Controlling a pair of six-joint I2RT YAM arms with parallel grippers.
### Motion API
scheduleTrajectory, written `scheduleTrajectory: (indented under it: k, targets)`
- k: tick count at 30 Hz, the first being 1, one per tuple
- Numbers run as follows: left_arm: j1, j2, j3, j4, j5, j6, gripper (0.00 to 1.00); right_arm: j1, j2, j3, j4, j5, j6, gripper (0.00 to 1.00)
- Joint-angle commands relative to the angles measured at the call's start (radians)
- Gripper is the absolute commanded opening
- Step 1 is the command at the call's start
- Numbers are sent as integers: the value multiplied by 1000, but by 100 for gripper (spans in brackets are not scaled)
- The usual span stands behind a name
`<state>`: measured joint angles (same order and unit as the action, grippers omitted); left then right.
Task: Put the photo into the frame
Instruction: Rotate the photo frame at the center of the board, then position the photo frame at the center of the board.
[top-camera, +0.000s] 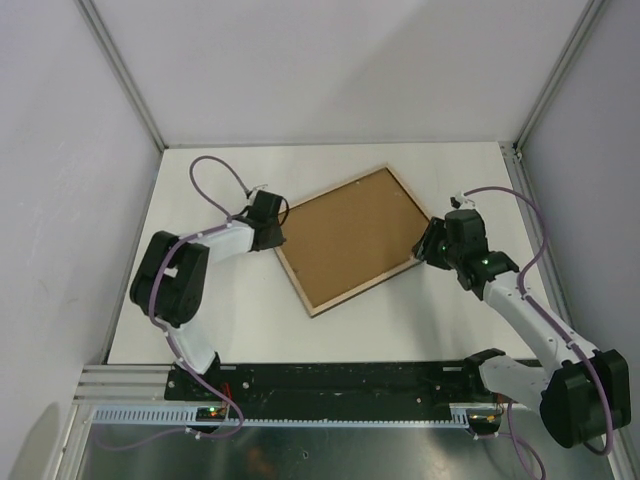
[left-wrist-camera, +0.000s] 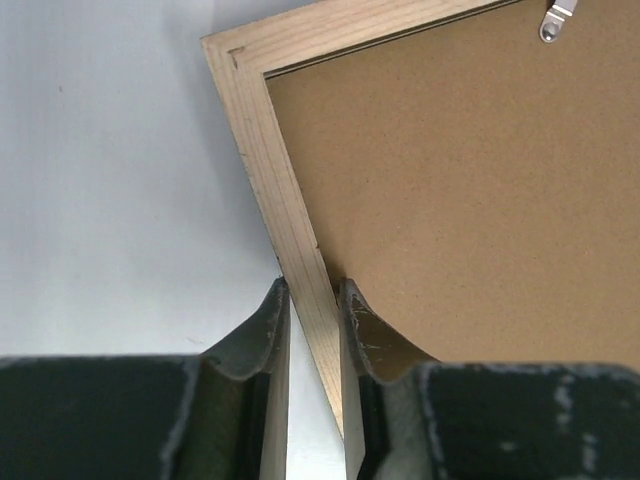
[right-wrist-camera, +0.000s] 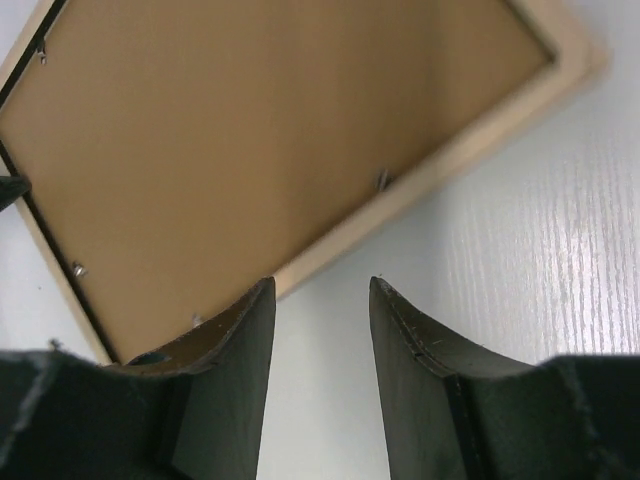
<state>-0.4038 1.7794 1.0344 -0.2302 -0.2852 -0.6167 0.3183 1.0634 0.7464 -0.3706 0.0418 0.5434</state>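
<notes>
The frame (top-camera: 365, 288) lies face down on the white table, its light wood back up and a brown backing board (top-camera: 350, 235) sitting inside it. The photo is out of view. My left gripper (top-camera: 278, 235) is shut on the frame's left rail. In the left wrist view the wood rail (left-wrist-camera: 265, 150) runs between the fingertips of that gripper (left-wrist-camera: 312, 285). My right gripper (top-camera: 432, 243) stands open at the frame's right corner. In the right wrist view this gripper (right-wrist-camera: 322, 282) has only bare table between its fingers, and the frame's rail (right-wrist-camera: 480, 140) passes just ahead of the left one.
Small metal clips (left-wrist-camera: 557, 20) (right-wrist-camera: 382, 180) sit along the inner edge of the frame's back. Grey walls with metal posts (top-camera: 130, 90) close off the table at the left, back and right. A black rail (top-camera: 340, 378) carries both arm bases at the near edge.
</notes>
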Motion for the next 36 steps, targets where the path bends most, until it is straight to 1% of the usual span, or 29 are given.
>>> scheduleTrajectory:
  k: [1,4,7,8,14,17,20,22,27,36]
  targets:
    - [63,-40,-97,44,199,439,0,-5,16,31,22,49,-27,47]
    - [106,-36,-112,74,359,512,0,-5,27,31,9,74,-39,47]
    - [127,-34,-100,80,429,559,0,-7,39,30,-16,108,-62,48]
    - [131,-32,-88,77,427,567,0,-7,41,29,-23,120,-71,49]
    - [134,-9,-52,46,377,564,0,-13,64,-4,-29,143,-97,59]
    - [134,-6,-61,42,351,568,0,-13,76,-36,-18,120,-101,64]
    - [134,-9,-70,43,336,562,0,-11,94,-75,12,75,-101,67]
    - [135,-12,-73,42,318,556,0,-4,116,-88,22,67,-100,68]
    - [134,-21,-67,39,290,546,0,34,177,-95,41,105,-102,68]
    - [134,-28,-59,37,331,561,0,47,317,-83,120,161,-103,63]
